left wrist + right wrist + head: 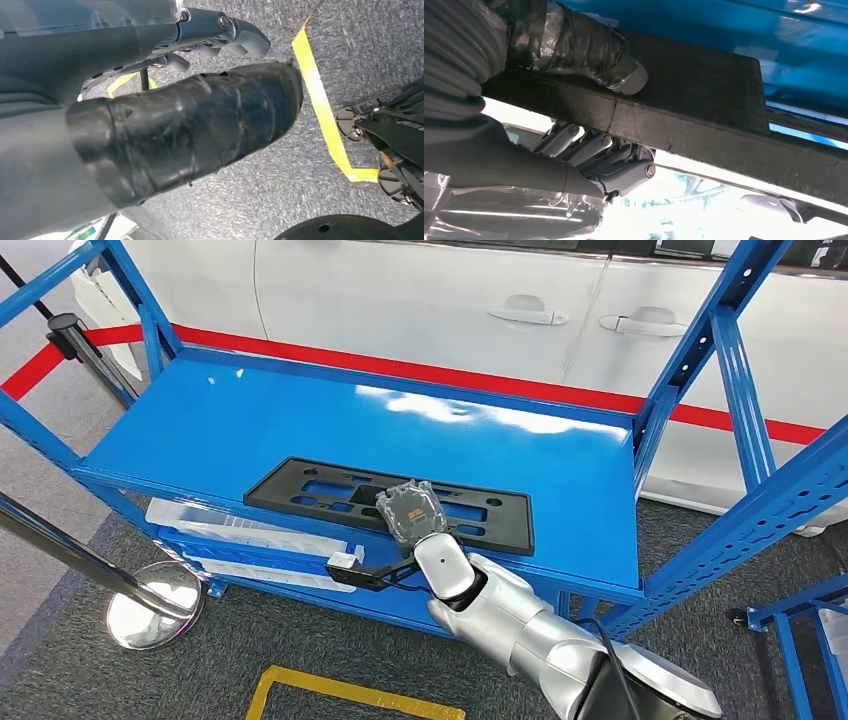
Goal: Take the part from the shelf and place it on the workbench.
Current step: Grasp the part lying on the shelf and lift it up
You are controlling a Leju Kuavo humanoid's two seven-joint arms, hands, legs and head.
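Note:
The part is a long black plastic frame (320,490) held tilted near the front edge of the blue shelf's top board (250,420). My right hand (410,510) reaches over that front edge and grips the frame near its right half. In the right wrist view the taped thumb (589,55) presses one face of the black frame (704,115) and the grey fingers (619,165) curl against the other face. My left hand (200,75) hangs over the grey carpet and holds nothing, its thumb (190,135) apart from the fingers (225,35).
A white car (450,300) and a red barrier belt stand right behind the shelf. Blue uprights (700,360) frame the shelf's right side. White trays (240,525) lie on the lower board. A chrome stanchion base (150,605) sits at the left, and yellow tape (340,690) marks the floor.

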